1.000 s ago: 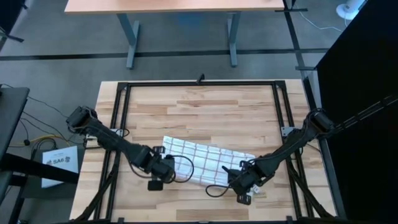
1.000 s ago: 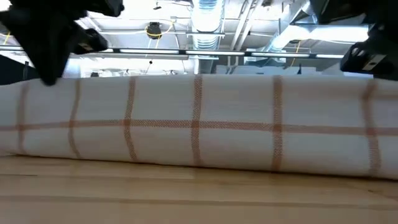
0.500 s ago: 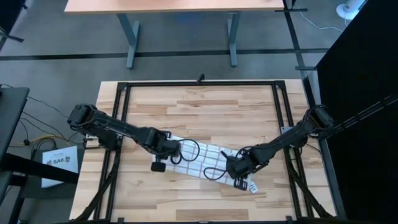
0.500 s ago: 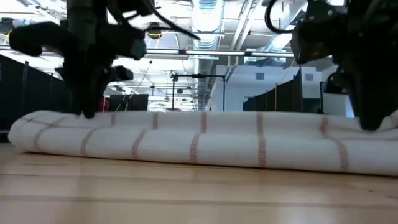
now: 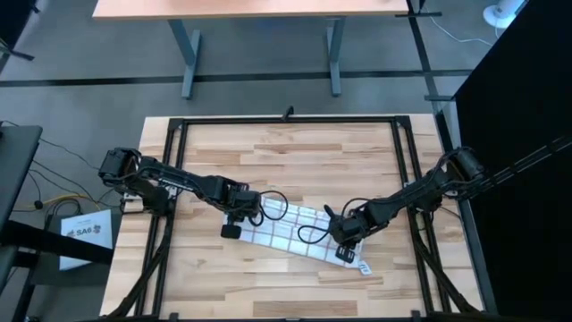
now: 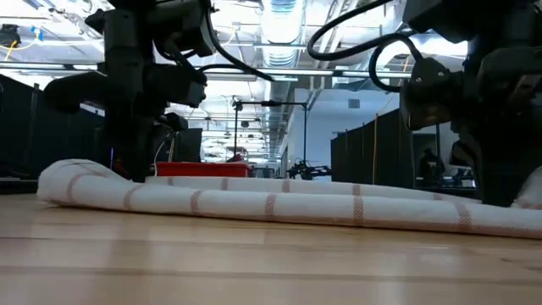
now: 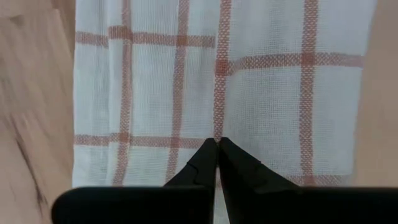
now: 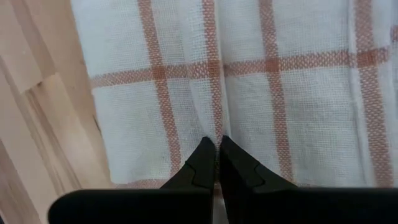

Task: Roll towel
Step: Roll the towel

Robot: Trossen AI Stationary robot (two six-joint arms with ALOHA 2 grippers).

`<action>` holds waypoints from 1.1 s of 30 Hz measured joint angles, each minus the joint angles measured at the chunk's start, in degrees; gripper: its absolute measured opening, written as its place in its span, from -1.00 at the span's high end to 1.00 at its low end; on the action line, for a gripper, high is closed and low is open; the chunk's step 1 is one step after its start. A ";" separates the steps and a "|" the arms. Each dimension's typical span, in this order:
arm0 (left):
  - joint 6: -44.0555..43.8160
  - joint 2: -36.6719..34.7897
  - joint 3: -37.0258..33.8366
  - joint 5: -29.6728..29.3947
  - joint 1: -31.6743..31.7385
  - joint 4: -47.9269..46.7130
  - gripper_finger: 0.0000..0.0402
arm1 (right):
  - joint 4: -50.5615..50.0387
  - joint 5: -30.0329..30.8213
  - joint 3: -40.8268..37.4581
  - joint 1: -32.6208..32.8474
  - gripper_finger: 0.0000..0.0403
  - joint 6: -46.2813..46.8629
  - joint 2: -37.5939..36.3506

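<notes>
On the near half of the worktop (image 5: 295, 152), a little right of centre: the towel (image 5: 290, 230), lying as a long, low roll, slanting from the left hand (image 5: 246, 211) down toward the right hand (image 5: 344, 240). Both hands clenched, fingertips pressed together, pinching the cloth; each resting tip-down on the cloth near one end of the roll, left hand at the left end, right hand at the right end. A small white tag (image 5: 364, 267) poking out past the right end.

Judged to be mid-roll, with the bundle already narrow. To do the step well: keep both hands moving at the same pace so the roll stays even along its length. Press lightly enough to turn the cloth rather than drag it across the wood. Watch the right end, which looks flatter and looser in the low view (image 6: 474, 216) than the plump left end (image 6: 76, 182); likely to need extra tightening. Keep the closed tips on top of the roll, not digging under it.

Containers: none visible on the worktop; nothing held in anything.
</notes>
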 joint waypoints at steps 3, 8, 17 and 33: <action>-0.35 0.00 -0.74 -0.01 0.30 0.82 1.00 | 0.35 0.00 -0.39 0.00 0.99 1.12 -0.07; -1.40 0.00 -0.77 -0.62 0.30 -0.34 0.94 | -3.43 -0.34 0.40 0.04 0.83 1.64 -0.99; -2.35 0.02 5.54 -3.78 0.29 -8.21 0.81 | -13.73 2.54 2.29 -0.37 0.60 1.73 -11.88; -7.76 0.02 3.77 1.69 -4.09 -3.10 0.82 | -6.55 6.39 2.18 7.74 0.60 0.67 -5.11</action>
